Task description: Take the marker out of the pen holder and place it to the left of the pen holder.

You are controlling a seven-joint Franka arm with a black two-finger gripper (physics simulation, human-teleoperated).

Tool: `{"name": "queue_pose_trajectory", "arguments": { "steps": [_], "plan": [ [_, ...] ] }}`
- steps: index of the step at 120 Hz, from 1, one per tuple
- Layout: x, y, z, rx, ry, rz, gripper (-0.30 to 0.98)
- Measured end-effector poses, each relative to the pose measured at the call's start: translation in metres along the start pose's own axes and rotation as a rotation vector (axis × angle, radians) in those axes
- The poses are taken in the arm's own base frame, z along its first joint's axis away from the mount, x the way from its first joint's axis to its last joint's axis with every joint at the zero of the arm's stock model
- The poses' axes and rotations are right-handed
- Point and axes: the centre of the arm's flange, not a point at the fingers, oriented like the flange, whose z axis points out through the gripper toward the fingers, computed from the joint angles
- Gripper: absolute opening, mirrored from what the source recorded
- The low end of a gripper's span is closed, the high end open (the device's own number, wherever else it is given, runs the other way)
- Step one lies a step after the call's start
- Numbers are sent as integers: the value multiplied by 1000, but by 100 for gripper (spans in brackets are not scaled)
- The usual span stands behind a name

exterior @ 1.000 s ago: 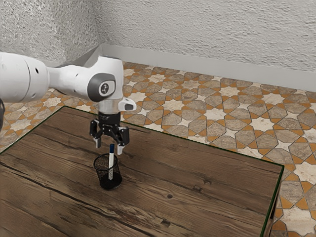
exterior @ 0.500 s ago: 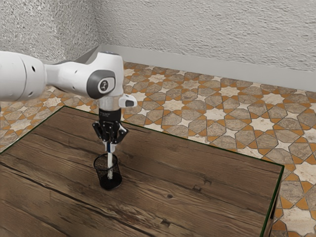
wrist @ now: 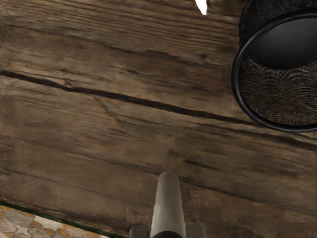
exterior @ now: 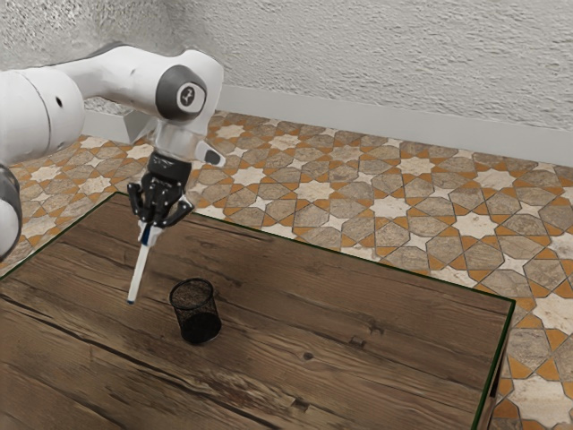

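Black tool pinches a slender white marker near the round mesh holder.

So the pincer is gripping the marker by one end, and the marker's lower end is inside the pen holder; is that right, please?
Not quite: the exterior view shows the lower end of the marker outside the pen holder, toward that view's left. The pincer does grip it by one end.

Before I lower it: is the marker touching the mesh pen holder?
Apart: the exterior view shows bare tabletop between the marker and the pen holder.
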Motion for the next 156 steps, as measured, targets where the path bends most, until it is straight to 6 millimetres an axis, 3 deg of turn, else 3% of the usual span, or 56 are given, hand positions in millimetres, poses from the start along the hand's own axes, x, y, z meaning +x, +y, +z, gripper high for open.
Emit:
{"name": "queue_pose_trajectory", "arguments": {
  "steps": [15,23,38,58,60,65,71,76,80,84,93,103,156],
  "plan": [
    [46,-24,61,17,-250,-69,-10],
    [61,-33,83,18,-333,-93,-10],
    [75,-37,101,28,-416,-118,-9],
    [76,-42,104,8,-430,-137,28],
    [76,-44,98,-6,-412,-139,31],
    [67,-52,51,-74,-285,-138,38],
    [17,-56,-28,-146,-75,-112,44],
    [-25,-53,-55,-167,23,-89,48],
    [-59,-46,-62,-169,87,-69,51],
    [-79,-35,-68,-162,150,-46,54],
    [-98,-9,-82,-174,259,13,58],
    [-121,-8,-98,-183,364,28,62],
    [-122,-9,-115,-194,499,64,68]
  ]
}}
